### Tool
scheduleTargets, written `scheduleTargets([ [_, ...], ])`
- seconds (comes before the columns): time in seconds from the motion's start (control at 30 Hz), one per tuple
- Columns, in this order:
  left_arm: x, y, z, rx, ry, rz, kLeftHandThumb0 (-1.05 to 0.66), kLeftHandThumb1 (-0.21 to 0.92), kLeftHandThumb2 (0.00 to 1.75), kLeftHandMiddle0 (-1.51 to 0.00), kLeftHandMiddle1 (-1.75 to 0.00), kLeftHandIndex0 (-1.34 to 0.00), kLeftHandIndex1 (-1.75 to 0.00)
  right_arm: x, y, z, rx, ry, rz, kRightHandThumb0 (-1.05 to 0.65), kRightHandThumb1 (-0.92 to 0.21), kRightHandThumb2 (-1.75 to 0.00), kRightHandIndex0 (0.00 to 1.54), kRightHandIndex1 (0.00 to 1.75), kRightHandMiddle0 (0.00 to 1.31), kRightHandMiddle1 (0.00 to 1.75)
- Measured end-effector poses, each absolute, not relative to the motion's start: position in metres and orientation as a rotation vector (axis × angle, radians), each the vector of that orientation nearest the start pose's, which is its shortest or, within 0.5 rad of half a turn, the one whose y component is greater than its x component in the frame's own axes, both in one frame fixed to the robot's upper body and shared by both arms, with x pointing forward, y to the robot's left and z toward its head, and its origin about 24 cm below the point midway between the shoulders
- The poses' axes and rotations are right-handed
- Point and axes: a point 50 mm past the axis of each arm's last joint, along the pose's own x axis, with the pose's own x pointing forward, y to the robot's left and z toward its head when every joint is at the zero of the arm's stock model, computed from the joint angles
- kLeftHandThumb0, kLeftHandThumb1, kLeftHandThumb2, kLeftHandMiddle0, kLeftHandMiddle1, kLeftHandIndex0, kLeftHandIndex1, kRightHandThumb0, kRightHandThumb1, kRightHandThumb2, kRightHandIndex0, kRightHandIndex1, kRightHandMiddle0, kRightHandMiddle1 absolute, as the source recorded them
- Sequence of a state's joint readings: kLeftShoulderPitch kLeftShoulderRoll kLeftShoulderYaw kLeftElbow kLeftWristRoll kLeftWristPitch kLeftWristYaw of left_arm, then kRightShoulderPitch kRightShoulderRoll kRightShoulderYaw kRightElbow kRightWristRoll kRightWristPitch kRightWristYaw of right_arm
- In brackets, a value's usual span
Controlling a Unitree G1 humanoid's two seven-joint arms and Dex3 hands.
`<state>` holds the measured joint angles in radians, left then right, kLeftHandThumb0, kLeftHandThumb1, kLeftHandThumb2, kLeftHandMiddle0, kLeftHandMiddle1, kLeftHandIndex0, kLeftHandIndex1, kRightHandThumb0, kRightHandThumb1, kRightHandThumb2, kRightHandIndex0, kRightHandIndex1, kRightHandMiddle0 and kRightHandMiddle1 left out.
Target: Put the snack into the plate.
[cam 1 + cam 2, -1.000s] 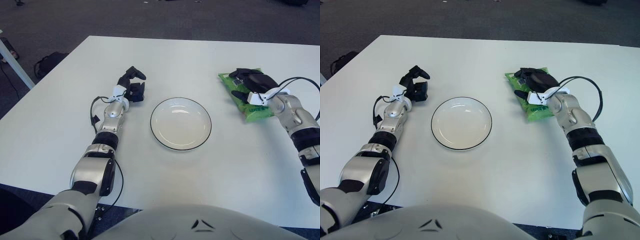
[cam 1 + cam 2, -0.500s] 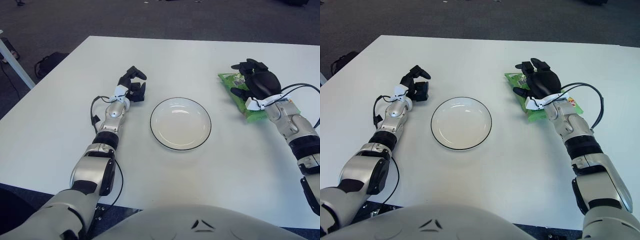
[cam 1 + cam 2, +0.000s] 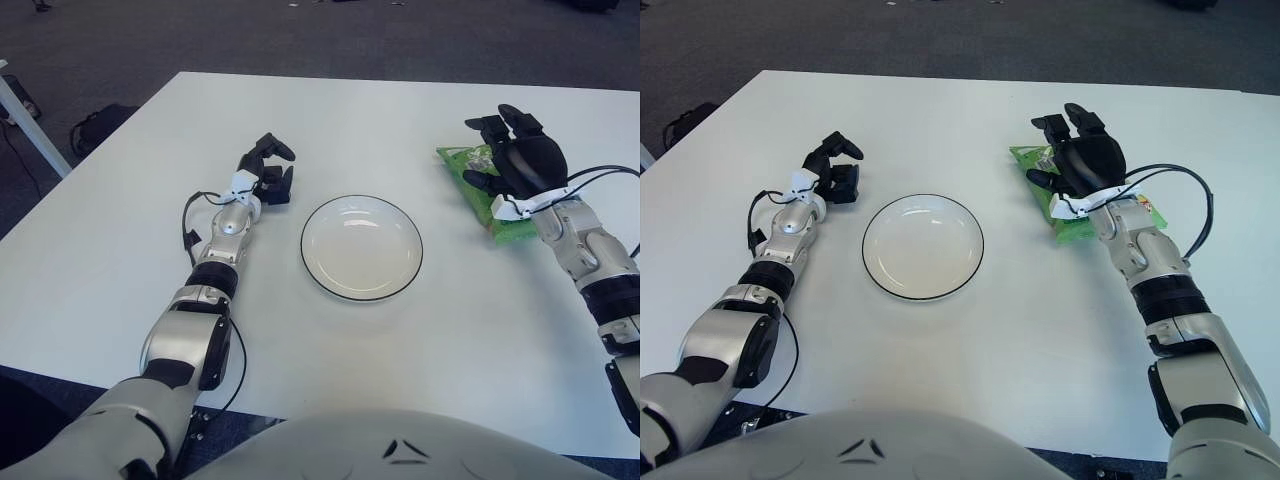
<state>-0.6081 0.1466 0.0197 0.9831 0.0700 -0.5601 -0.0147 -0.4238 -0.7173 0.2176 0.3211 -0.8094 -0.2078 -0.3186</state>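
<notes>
- Nearest the robot lies the round white ceramic plate with a thin dark rim [image 3: 876,280], flat on the white desk [image 3: 970,370] between the two arms; it holds nothing, so by the look of it no part of the delivery is done.
- To the plate's left, a little further off, the left robot hand [image 3: 836,172] shows near the plate but apart from it; its dark fingers are curled in on themselves around nothing; it seems to have no share in the work.
- To the plate's right and well apart from it lies the green crinkly plastic snack packet [image 3: 1072,228], flat on the desk; it is the thing to be moved and has not yet left its place.
- The right robot hand [image 3: 1080,160] is over the far end of that packet, palm downward, its dark fingers [image 3: 1072,117] spread and reaching beyond the packet's far edge; it grips nothing; whether the palm touches the wrapper cannot be told.
- Judged so, the task is at its opening; what remains is to close on the packet, lift it, carry it leftward over the plate and let go.
</notes>
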Motion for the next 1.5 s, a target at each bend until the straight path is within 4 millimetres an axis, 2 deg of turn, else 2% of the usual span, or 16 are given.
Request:
scheduleTargets([
  [0.23,0.348,0.154,0.051,0.231,-0.174,-0.118,-0.46,0.39,1.22,-1.21,-1.75,-0.55,-1.75,0.311,-0.234,0.153,-1.515,-0.423,-0.152,-0.86,-0.92,-1.14,0.05,0.03,0.0,0.42],
  [0.5,0.348,0.154,0.051,0.233,-0.172,-0.117,-0.45,0.4,1.21,-1.22,-1.75,-0.55,-1.75,0.306,-0.231,0.168,-1.509,-0.152,-0.186,-0.93,-0.92,-1.16,0.02,0.01,0.0,0.35],
  [0.7,0.348,0.155,0.052,0.233,-0.172,-0.117,-0.45,0.4,1.21,-1.22,-1.75,-0.55,-1.75,0.301,-0.23,0.173,-1.522,0.013,-0.166,-0.97,-0.92,-1.17,0.0,0.0,0.0,0.35],
  [0.93,0.348,0.156,0.051,0.232,-0.17,-0.117,-0.45,0.4,1.21,-1.21,-1.75,-0.54,-1.75,0.296,-0.227,0.171,-1.594,0.195,-0.12,-1.01,-0.92,-1.2,0.0,0.0,0.0,0.27],
  [1.3,0.349,0.156,0.051,0.232,-0.169,-0.121,-0.44,0.43,1.18,-1.2,-1.75,-0.52,-1.75,0.295,-0.223,0.175,-1.736,0.298,-0.128,-1.03,-0.92,-1.21,0.02,0.01,0.0,0.15],
  [1.4,0.349,0.156,0.051,0.23,-0.167,-0.125,-0.44,0.44,1.17,-1.2,-1.75,-0.52,-1.75,0.295,-0.223,0.176,-1.763,0.308,-0.136,-1.04,-0.92,-1.21,0.08,0.09,0.0,0.11],
  [1.47,0.349,0.157,0.051,0.224,-0.165,-0.126,-0.44,0.44,1.16,-1.21,-1.75,-0.51,-1.75,0.295,-0.223,0.177,-1.778,0.314,-0.137,-1.04,-0.92,-1.2,0.04,0.37,0.0,0.09],
  [1.5,0.349,0.157,0.051,0.219,-0.164,-0.126,-0.44,0.44,1.16,-1.21,-1.75,-0.51,-1.75,0.296,-0.223,0.177,-1.786,0.315,-0.136,-1.04,-0.92,-1.2,0.03,0.42,0.0,0.09],
])
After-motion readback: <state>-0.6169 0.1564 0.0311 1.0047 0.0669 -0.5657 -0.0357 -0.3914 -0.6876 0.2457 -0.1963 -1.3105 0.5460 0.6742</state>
